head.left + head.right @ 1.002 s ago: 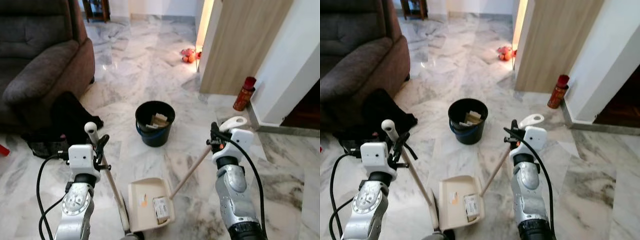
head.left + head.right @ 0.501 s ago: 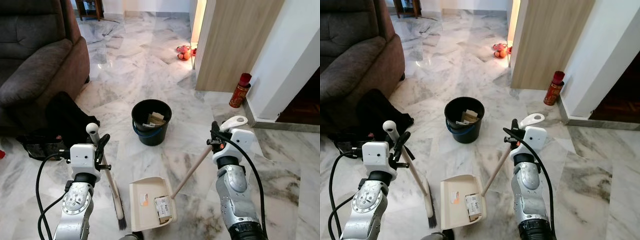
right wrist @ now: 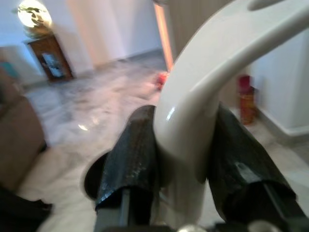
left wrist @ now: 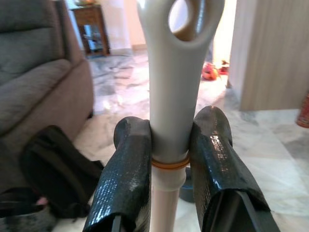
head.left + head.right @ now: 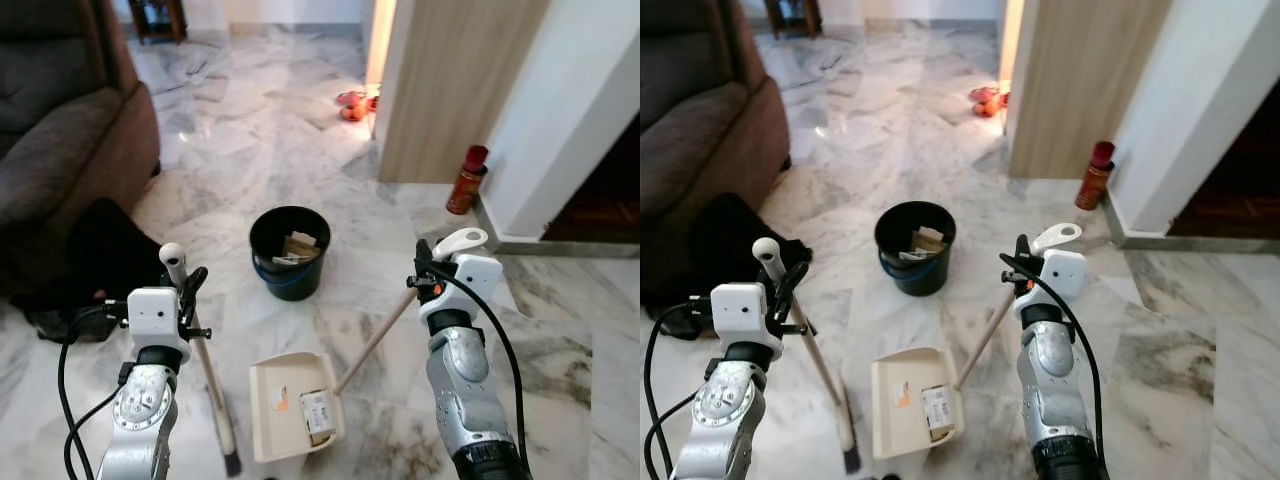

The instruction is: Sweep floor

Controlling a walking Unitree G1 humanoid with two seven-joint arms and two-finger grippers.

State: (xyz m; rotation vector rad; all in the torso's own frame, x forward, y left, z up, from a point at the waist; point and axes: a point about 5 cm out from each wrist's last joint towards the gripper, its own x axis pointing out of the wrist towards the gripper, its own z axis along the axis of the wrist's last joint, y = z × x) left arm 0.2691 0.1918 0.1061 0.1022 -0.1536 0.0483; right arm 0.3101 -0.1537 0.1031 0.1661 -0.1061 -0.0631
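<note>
My left gripper (image 5: 184, 292) is shut on the broom handle (image 4: 177, 92); the broom (image 5: 207, 385) slants down to its dark bristles (image 5: 232, 463) on the marble floor. My right gripper (image 5: 423, 268) is shut on the white grip (image 3: 203, 106) of the dustpan handle (image 5: 372, 343). The cream dustpan (image 5: 290, 405) lies on the floor between my arms and holds a small carton (image 5: 316, 414) and an orange scrap. Just beyond it stands a black bucket (image 5: 288, 250) with paper rubbish inside.
A brown sofa (image 5: 60, 150) and a black bag (image 5: 105, 250) are at the left. A wooden panel (image 5: 450, 90) and white wall stand at the right, with a red can (image 5: 463, 180) at their foot. Red toys (image 5: 352, 103) lie far off.
The whole view has shifted, so the camera moved. The broom head now stands clear of the dustpan's left side. Both grips are unchanged.
</note>
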